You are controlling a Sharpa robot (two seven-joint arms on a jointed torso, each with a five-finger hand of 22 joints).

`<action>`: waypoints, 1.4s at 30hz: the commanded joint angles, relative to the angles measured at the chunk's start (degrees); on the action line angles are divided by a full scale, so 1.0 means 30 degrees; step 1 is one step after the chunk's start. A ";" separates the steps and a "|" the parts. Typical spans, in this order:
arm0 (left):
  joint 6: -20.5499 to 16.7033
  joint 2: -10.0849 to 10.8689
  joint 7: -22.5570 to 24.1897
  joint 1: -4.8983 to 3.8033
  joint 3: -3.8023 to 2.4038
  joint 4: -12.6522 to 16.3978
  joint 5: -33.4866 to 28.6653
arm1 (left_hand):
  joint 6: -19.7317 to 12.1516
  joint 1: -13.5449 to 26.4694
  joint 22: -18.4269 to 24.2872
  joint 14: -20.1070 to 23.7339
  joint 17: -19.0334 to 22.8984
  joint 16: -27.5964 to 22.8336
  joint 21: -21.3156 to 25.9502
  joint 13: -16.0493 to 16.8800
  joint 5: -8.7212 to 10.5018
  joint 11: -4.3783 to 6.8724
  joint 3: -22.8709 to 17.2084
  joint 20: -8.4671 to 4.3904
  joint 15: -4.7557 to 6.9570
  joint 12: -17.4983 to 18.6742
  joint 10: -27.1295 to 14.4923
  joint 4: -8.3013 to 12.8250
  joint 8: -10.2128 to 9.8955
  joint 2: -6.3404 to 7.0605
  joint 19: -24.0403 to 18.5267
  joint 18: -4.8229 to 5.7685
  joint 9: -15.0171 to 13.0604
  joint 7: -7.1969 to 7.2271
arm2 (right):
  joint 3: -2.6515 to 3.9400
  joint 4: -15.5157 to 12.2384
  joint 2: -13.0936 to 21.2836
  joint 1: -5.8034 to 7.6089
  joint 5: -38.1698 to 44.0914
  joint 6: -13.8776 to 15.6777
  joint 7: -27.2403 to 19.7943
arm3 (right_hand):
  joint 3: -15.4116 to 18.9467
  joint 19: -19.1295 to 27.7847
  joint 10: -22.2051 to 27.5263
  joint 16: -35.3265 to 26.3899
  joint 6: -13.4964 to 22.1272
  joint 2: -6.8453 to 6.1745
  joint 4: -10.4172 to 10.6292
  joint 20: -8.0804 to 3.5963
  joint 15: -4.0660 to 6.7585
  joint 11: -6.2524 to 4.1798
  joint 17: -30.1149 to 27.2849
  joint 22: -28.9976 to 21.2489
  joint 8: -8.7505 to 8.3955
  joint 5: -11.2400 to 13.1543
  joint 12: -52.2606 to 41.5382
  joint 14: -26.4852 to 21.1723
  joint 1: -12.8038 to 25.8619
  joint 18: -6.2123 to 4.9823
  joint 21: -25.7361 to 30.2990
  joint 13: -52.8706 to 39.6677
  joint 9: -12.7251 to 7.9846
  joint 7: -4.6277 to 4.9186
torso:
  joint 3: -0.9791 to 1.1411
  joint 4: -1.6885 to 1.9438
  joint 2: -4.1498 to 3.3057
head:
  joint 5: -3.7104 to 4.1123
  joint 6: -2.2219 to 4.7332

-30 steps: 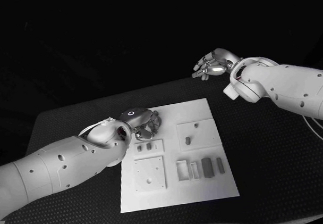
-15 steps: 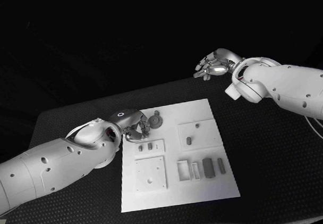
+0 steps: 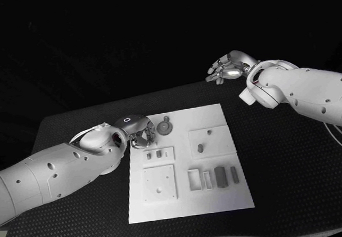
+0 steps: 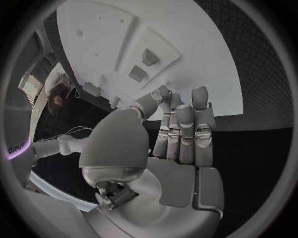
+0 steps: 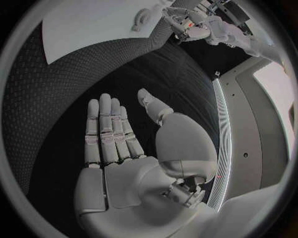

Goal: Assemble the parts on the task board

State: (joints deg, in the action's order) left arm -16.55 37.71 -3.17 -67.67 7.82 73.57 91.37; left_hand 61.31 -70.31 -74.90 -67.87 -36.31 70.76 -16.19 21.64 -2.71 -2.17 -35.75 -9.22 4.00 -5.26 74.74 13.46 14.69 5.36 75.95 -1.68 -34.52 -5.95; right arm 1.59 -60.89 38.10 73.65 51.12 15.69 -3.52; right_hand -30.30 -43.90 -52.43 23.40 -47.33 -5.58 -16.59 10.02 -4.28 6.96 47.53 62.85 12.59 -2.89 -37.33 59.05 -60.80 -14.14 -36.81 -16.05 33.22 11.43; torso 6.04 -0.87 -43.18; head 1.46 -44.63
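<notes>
The white task board (image 3: 194,202) lies mid-table. A grey round part with a ring end (image 3: 165,127) lies free on its far left area, also visible in the right wrist view (image 5: 143,19). My left hand (image 3: 140,134) hovers at the board's far left edge, just left of that part, with fingers curled and nothing in them (image 4: 180,134). Two small grey parts (image 3: 152,154) sit in a raised plate just nearer than the hand. My right hand (image 3: 226,68) is raised beyond the board's far right corner, its palm flat and holding nothing (image 5: 118,144).
Nearer on the board are a square raised plate (image 3: 158,183), another plate (image 3: 206,141), and a row of upright grey blocks (image 3: 220,176) beside white frames (image 3: 194,179). Black table mat (image 3: 297,163) surrounds the board.
My left hand has drawn back leftward off the round part, which now lies uncovered on the board. My right hand has stayed where it was.
</notes>
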 commanded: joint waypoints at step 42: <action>0.1251 -0.0422 0.0288 -0.0011 0.0093 -0.0174 0.0444 | 0.0193 -0.0035 -0.0448 -0.0105 0.0038 0.0140 -0.0122 0.0037 -0.0128 0.0017 -0.0090 -0.0137 0.0081 0.0011 0.0236 0.0070 0.0058 -0.0139 0.0037 -0.0819 0.0007 -0.0019 | 0.0007 0.0000 -0.0019 -0.0005 0.0008 -0.0175 -0.0172 | -0.0113 -0.0013 0.0175 -0.0109 0.0135 0.0001 0.0034 0.0052 -0.0019 -0.0021 0.0069 0.0041 0.0117 -0.0051 -0.0121 0.0136 0.0234 -0.0287 0.0096 0.0071 -0.0027 -0.0009 | 0.0012 0.0007 0.0007 | 0.0030 -0.0144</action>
State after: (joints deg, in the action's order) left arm -14.08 36.53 -2.88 -67.66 8.07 72.92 92.28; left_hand 61.42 -70.56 -74.92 -67.97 -36.26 70.99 -16.18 21.68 -2.81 -2.17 -35.69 -9.29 3.87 -5.04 74.99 13.53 14.62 5.58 76.10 -1.67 -34.45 -5.84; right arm 1.59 -60.85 38.04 73.64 51.12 15.67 -3.53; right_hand -30.30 -43.90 -52.43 23.40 -47.33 -5.58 -16.59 10.02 -4.28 6.96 47.68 62.89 12.59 -2.89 -37.32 59.05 -60.80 -14.14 -36.81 -15.91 33.24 11.43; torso 6.08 -0.88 -43.15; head 1.55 -45.02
